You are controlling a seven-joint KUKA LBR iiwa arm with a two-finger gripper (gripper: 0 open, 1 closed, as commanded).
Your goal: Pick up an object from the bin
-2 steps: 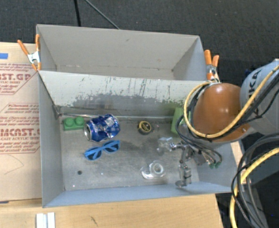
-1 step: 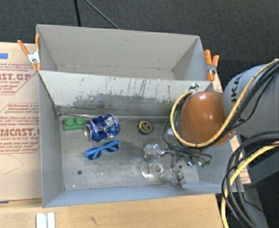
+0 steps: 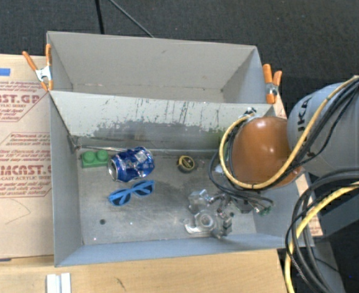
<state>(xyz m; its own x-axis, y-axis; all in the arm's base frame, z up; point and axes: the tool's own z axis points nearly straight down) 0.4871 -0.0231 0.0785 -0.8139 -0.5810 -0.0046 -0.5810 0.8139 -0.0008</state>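
My gripper [image 3: 212, 215] is low over the bin floor at the front right, below the orange dome on the wrist. A small pale shiny piece [image 3: 193, 226] lies right at its left side; I cannot tell whether it is a loose thing or a part of the gripper. A small round brass-and-dark thing [image 3: 186, 163] rests near the back wall, a little up and left of the gripper. Blue sunglasses [image 3: 131, 192] lie on the floor further left.
A crushed blue can [image 3: 131, 164] and a green block [image 3: 94, 158] lie along the back wall at the left. The arm and its looping yellow and black cables crowd the bin's right side. Bare floor lies between sunglasses and gripper.
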